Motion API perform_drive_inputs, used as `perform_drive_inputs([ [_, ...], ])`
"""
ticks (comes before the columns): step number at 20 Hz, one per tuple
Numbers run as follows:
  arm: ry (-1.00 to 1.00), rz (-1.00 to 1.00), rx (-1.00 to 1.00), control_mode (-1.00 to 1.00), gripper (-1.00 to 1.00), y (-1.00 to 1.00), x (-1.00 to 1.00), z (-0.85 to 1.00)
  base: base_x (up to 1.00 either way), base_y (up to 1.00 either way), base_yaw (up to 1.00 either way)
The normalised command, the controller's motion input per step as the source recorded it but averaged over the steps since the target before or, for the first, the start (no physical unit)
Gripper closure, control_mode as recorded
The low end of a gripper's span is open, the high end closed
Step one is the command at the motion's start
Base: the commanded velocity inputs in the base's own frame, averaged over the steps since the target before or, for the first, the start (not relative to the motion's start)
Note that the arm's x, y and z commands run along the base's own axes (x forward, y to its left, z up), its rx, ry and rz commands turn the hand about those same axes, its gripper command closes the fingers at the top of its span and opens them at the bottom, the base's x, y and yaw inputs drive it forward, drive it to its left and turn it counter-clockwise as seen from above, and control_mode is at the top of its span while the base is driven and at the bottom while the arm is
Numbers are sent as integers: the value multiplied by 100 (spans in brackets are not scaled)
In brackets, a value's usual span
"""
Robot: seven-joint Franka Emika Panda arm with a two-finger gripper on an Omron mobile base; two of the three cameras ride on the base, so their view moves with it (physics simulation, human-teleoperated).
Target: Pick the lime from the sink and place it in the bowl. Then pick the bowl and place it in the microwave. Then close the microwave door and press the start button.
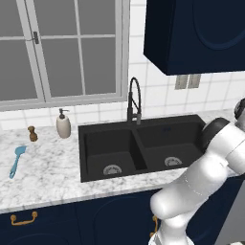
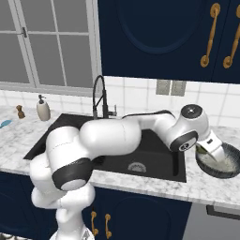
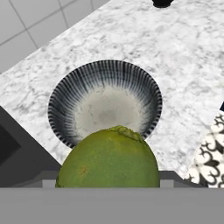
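The lime [image 3: 108, 157] fills the bottom of the hand view, close to the camera and hanging just above the near rim of the striped gray-blue bowl [image 3: 105, 103]. In the right base view my gripper [image 2: 206, 152] reaches down over the bowl [image 2: 226, 164] on the marble counter right of the black sink [image 2: 140, 157], shut on the lime [image 2: 202, 149], which shows as a green spot at the hand. The bowl's pale inside holds nothing. The sink [image 1: 143, 143] basins hold nothing. The microwave is out of view.
A tall black faucet [image 1: 134, 100] stands behind the sink. A soap dispenser [image 1: 63, 124], a small brown grinder [image 1: 32, 133] and a blue spatula [image 1: 16, 160] lie on the counter to the left. A black-and-white patterned floor shows past the counter's edge.
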Motion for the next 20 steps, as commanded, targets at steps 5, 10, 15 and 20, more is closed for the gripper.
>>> perform_drive_inputs([
  [5, 0, 0, 3, -100, 100, -25, 21, -30, 0, 0, 0],
  [10, 0, 0, 6, -100, 100, -31, 29, -12, 0, 0, 0],
  [15, 0, 0, 11, -100, 100, -46, 24, 0, 0, 0, 0],
  [20, 0, 0, 9, -100, 100, -27, 12, 0, 0, 0, 0],
])
